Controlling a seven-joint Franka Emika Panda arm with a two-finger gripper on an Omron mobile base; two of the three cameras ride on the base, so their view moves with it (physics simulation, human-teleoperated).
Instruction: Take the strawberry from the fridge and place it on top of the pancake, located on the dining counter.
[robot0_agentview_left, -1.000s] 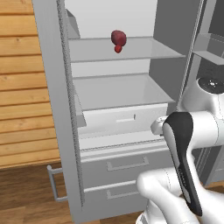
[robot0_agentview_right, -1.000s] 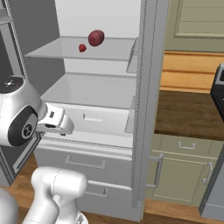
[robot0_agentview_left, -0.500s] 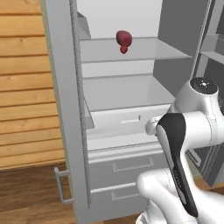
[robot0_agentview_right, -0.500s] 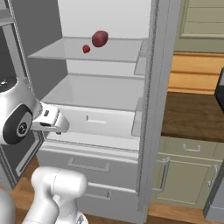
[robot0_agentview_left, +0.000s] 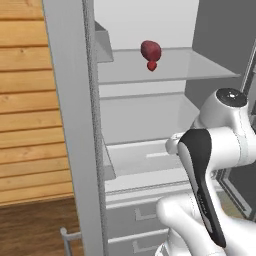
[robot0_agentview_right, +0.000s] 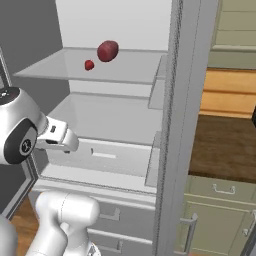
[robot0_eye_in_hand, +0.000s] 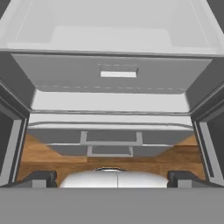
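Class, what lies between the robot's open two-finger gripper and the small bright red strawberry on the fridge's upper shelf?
In the right base view, only a bare pale grey shelf lies between the gripper and the strawberry.

No text, label, brand, number or sign can be read anywhere in these views.

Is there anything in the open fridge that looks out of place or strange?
Nothing looks spilled or damaged. The strawberry sits on the upper glass shelf of the fridge, with a larger dark red item behind it. Neither looks odd.
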